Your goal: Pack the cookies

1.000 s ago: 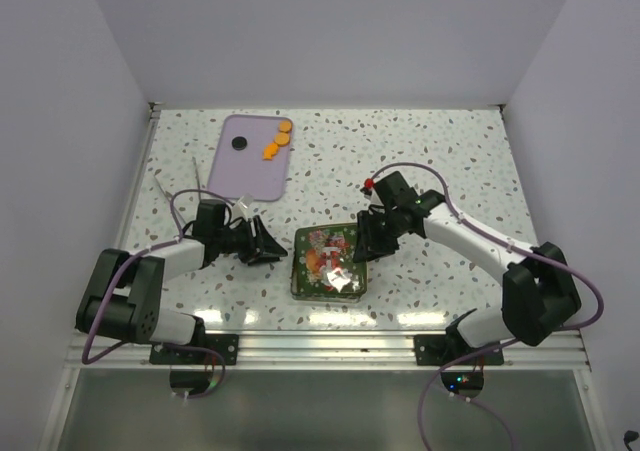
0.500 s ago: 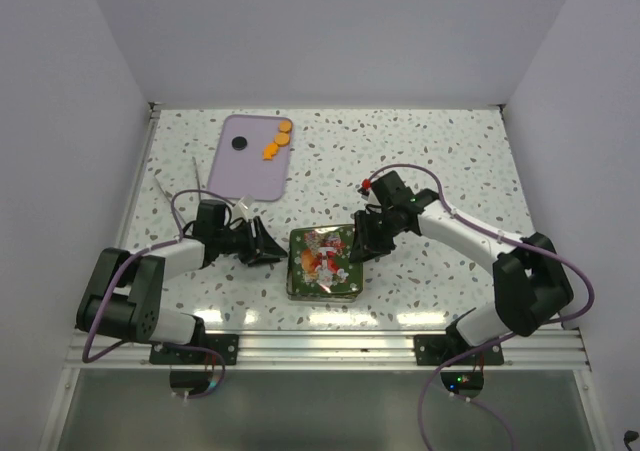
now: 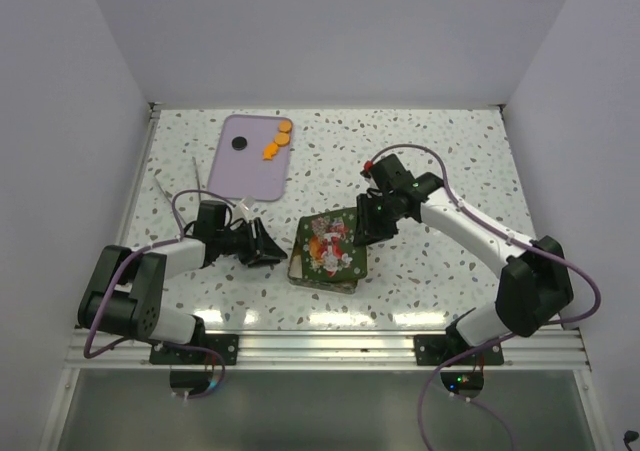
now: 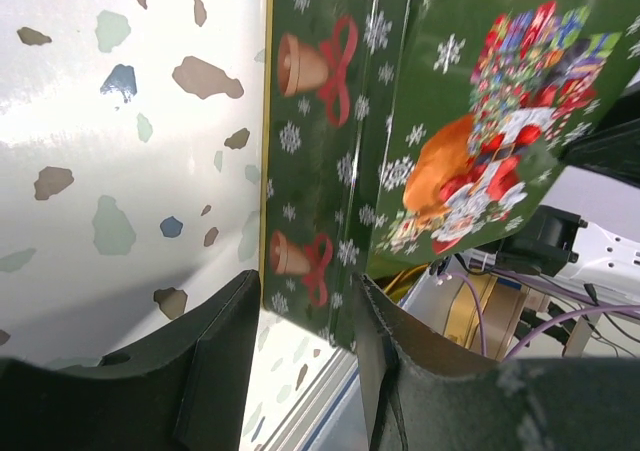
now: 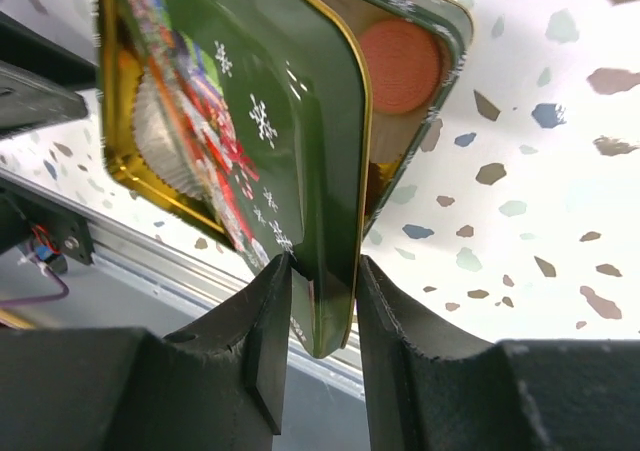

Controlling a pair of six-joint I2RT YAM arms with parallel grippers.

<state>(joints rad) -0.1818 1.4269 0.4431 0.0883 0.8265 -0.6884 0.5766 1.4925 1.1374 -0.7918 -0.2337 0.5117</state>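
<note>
Right pincer (image 5: pixel 322 271): clenched on the rim of the lid (image 5: pixel 270 121), thin edge caught between both fingers. I hold it there, not on the tin (image 3: pixel 322 277), because only the rim gives me a lip to lever with.

Left pincer (image 4: pixel 308 286): fingers sit just outside the tin's left side, I think to keep the base from riding up with the lid. Whether they actually press, I cannot tell.

Through the gap I see a reddish cookie (image 5: pixel 400 66) and a white paper cup (image 5: pixel 165 131) already inside.

The remaining cookies (image 3: pixel 278 142) (orange ones, plus one black) lie on the purple board (image 3: pixel 250 176) at the far left of the table (image 3: pixel 450 151), well apart from the tin. They cannot go in until the lid is off.

Change versus a second ago: the lid lay flat on the tin; its right side is now tilted up. My right wrist has drawn up and back. The tin has turned slightly and shifted away from the near edge. Left pincer has barely moved; the board is untouched.
</note>
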